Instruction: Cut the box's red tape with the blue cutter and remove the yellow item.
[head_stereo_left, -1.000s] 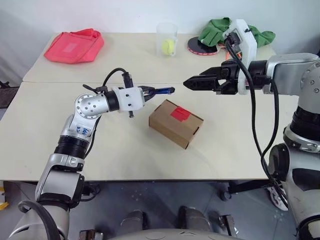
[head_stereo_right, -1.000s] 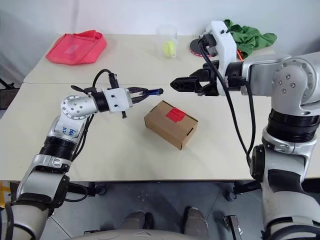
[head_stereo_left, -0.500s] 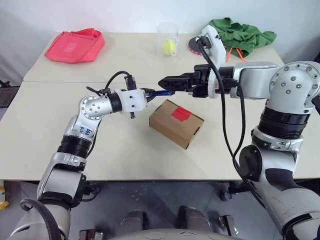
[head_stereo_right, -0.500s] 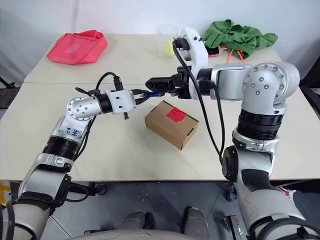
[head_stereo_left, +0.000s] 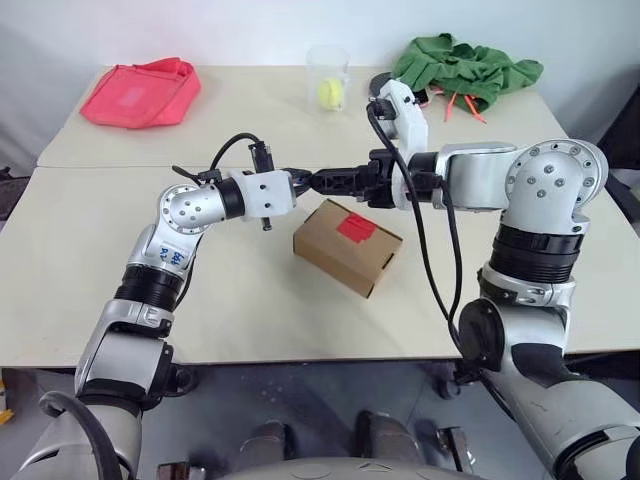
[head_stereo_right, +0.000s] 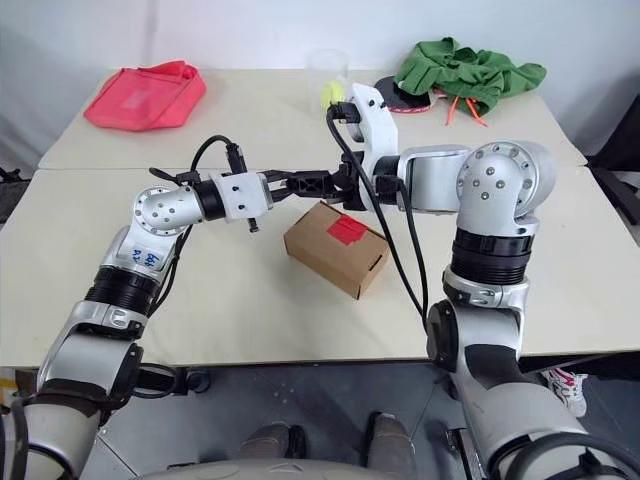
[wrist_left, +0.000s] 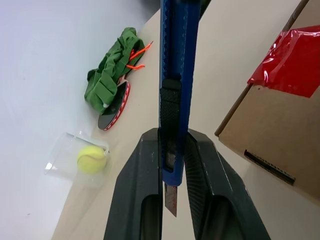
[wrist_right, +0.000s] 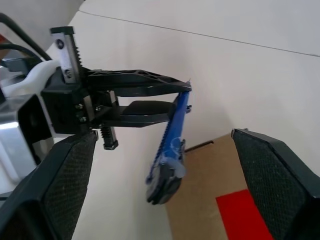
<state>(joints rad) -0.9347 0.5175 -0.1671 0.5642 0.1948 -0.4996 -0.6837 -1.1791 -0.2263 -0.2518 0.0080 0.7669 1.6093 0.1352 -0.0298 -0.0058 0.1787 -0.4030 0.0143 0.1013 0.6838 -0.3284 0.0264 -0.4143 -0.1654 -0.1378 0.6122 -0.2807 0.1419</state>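
Head stereo looks down; wrist cams close on box (head_stereo_left: 346, 246).

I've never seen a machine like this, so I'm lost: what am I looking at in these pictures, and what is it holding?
It is a two-armed robot at a table. Two pictures look down from its head; the other two come from cameras on its wrists.

Each arm ends in a two-fingered tool. The left tool is shut on a blue cutter. The right tool is open and sits right at the cutter's far end, the cutter between its fingers.

Below them lies a cardboard box with red tape on it. At the back are a red bag, a clear cup with a yellow-green ball, and a green cloth.
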